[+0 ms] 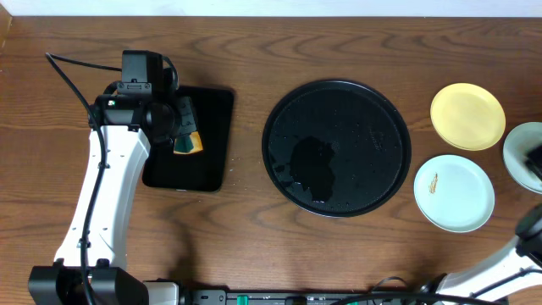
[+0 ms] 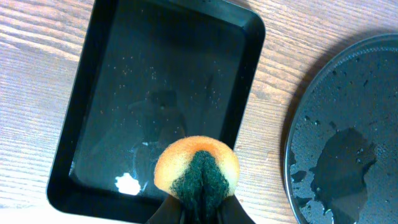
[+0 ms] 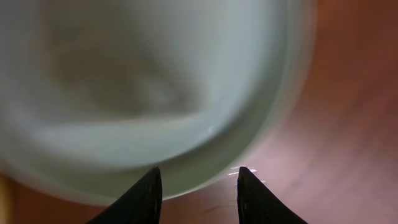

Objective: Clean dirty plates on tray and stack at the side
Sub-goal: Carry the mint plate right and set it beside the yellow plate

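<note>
The pale mint-white round plate (image 1: 515, 152) at the overhead view's right edge is cut off there; the right wrist view shows it only as a blur. The left gripper (image 2: 199, 208) hides the upper end of the yellow-and-green sponge (image 2: 196, 168).

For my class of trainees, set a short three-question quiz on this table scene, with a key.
1. True or false: a plate lies on the round black tray.
2. The left gripper holds: A) a sponge, B) a plate, C) nothing.
3. What mark does the mint plate nearest the tray carry?
Key: 1 false; 2 A; 3 a small brownish smear.
</note>
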Robot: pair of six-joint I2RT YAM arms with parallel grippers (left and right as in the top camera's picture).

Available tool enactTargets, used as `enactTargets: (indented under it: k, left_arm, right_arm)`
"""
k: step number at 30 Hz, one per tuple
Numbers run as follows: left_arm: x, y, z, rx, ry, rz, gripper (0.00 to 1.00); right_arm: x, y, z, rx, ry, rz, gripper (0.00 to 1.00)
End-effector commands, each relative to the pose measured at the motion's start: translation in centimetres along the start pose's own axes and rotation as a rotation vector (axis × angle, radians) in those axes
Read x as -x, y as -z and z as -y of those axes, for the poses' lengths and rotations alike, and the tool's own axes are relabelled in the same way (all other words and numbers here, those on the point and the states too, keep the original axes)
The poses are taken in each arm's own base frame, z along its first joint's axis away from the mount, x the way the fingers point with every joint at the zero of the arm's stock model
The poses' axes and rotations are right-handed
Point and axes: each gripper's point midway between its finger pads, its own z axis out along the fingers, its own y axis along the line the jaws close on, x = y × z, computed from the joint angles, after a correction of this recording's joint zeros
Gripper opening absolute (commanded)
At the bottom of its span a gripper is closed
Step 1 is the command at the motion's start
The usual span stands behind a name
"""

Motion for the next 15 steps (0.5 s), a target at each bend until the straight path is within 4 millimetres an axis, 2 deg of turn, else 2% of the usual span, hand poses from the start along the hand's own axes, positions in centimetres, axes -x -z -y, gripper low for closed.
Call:
enactTargets:
  k: [1, 5, 8, 15]
  left_arm:
    - [-0.1, -0.2, -0.4, 0.013, 0.003, -0.006, 0.09]
    - [-0.1, -0.2, -0.3, 0.013, 0.003, -0.006, 0.09]
    - [-0.2, -0.3, -0.4, 0.013, 0.003, -0.011, 0.09]
    - [-0.5, -0.6, -0.4, 0.014, 0.002, -0.016, 0.09]
  right_arm:
    - [0.7, -0.4, 3.2, 0.063, -0.187, -0.037, 0.39]
    - [2.1, -1.0, 6.6, 0.143, -0.355, -0.039, 0.36]
    - [3.6, -1.4, 5.9, 0.248, -0.361, 0.0, 0.36]
    - [4.9, -1.8, 3.7, 0.264, -0.292, 0.088, 0.35]
